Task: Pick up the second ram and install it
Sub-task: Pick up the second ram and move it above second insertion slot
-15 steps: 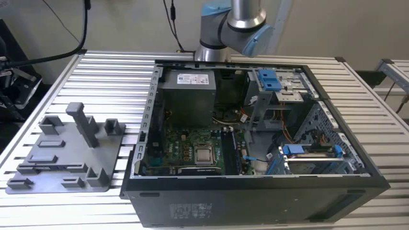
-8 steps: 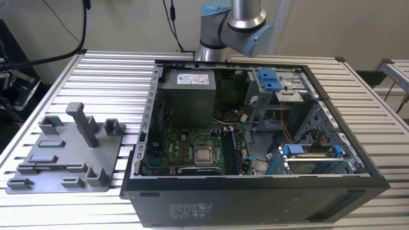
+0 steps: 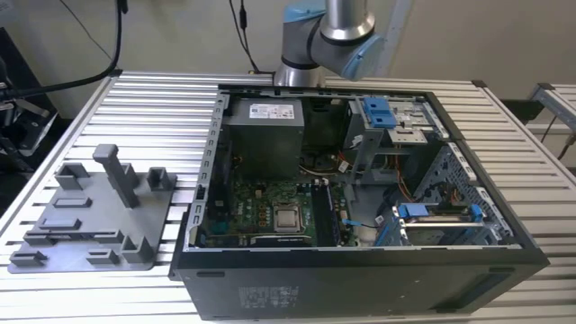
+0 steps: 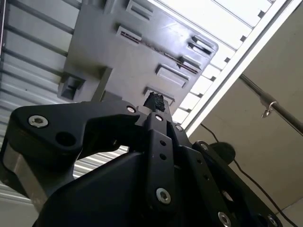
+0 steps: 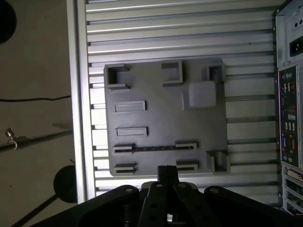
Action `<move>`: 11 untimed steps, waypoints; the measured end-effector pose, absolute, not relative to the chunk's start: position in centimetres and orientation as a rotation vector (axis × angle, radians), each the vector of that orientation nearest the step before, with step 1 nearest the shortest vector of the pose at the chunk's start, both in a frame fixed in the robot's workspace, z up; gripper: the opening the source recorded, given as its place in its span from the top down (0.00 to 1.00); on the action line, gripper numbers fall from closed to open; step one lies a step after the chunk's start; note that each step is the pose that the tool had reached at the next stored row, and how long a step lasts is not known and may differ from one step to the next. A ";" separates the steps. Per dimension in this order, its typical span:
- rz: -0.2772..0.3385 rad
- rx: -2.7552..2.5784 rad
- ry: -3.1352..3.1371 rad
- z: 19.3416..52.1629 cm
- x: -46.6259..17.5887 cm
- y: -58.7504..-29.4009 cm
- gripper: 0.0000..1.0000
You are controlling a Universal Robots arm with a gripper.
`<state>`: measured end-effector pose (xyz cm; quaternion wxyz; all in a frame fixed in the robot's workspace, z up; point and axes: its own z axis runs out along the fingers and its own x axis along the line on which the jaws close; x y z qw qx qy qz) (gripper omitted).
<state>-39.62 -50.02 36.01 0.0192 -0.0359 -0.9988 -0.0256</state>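
Slatted table [image 3: 153, 94] w/ an open PC case [image 3: 360, 283] on the exterior view's right and a grey tray [image 3: 67, 262] on its left. In both wrist views the gripper [image 5: 168, 174] [image 4: 154, 100] hangs over the tray's edge, jaws pinched together, nothing between them afaict. The second ram [image 5: 156, 148] looks like the thin dark strip on edge in the tray's long slot, near the tips.

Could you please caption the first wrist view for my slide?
Gripper over the grey tray on the slatted table.
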 end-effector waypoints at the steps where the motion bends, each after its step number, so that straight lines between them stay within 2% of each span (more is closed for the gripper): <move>1: -0.079 -0.112 -3.100 36.0 -39.6 -50.0 0.89; 11: -0.071 -0.008 -3.101 36.0 -39.6 -50.0 0.89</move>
